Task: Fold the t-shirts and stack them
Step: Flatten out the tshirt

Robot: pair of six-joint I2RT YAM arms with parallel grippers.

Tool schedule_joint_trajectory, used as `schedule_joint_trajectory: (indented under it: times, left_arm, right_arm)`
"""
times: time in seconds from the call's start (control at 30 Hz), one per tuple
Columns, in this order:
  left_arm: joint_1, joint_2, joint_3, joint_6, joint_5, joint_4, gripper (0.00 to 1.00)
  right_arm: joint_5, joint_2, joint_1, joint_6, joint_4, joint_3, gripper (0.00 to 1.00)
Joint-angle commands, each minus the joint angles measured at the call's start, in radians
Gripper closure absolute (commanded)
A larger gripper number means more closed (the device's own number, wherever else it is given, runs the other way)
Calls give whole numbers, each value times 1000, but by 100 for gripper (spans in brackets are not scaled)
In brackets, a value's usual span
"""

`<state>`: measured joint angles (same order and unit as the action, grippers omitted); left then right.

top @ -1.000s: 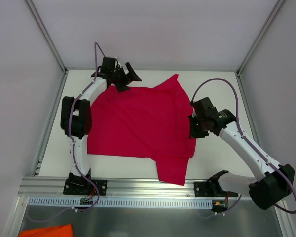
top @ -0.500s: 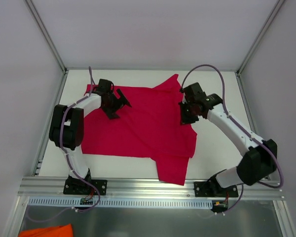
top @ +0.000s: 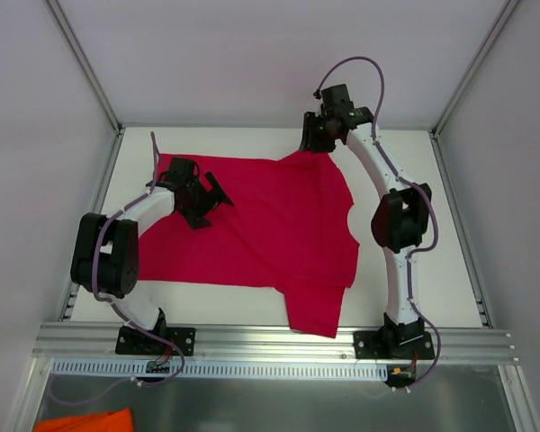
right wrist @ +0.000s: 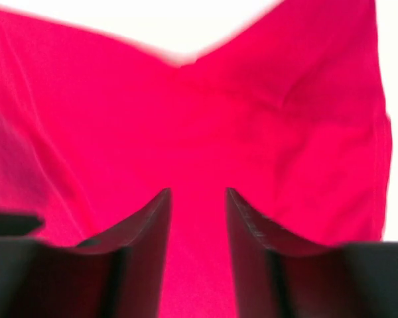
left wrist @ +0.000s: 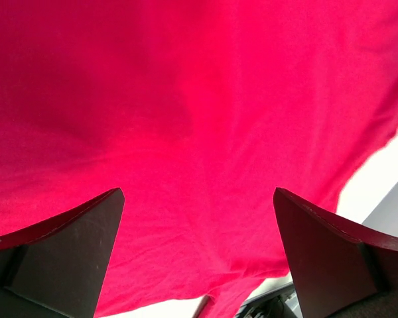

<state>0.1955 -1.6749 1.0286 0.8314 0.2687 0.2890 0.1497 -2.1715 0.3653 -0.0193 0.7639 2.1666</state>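
At the lower left, below the table's front rail, we see a scrap of orange cloth (top: pixel 81 420). Further in, the left gripper (top: pixel 211 205) sits low over the far left part of the t-shirt (top: pixel 261 216). In the left wrist view its jaws stand wide apart and empty, with only red fabric (left wrist: pixel 199 99) between the two fingers (left wrist: pixel 60 252).

The t-shirt lies spread across the middle of the white table (top: pixel 450 225) – mostly flat, with a few soft creases – and one flap reaches toward the front rail.

At the far right of the t-shirt, a corner points toward the back wall, and the right gripper (top: pixel 313 139) is just over it. From the wrist, the right gripper (right wrist: pixel 198 192) shows only a narrow gap – the t-shirt (right wrist: pixel 285 119) shows through it, and we see nothing pinched.
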Motion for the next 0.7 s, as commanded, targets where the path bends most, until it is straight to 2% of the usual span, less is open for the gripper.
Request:
schedule_joint_trajectory:
  times: [0.0,0.03,0.13,0.17,0.2,0.3,0.43,0.6,0.67]
  left_arm:
    - [2,125,24,-60,1,-36,1]
    - [1,136,27,-64,9,-39,1]
    - [-1,164,42,-60,61,-42,1]
    - [-1,175,38,-60,69,-56,1]
    - [-2,200,31,-55,70,-68,1]
    - [-24,227,40,-74,61,-67,1]
    - [-102,187,76,-95,60,-123,1]
    - [-166,18,220,-78,145,-178,1]
    - [-176,-64,336,-94,127,-157,1]
  right_arm:
    - [45,-143,-25,-16,55,178,53]
    - [34,-169,-32,-16,63,217,43]
    - [37,-228,-46,-22,78,297,30]
    - [34,-225,-60,-24,77,282,24]
    - [36,-199,-66,-30,60,257,21]
    - [2,-136,-80,-8,-1,145,20]
    - [-44,-174,-107,44,12,194,20]
    - [-50,-172,-140,64,15,178,22]
    - [-62,-163,-147,67,-5,151,22]
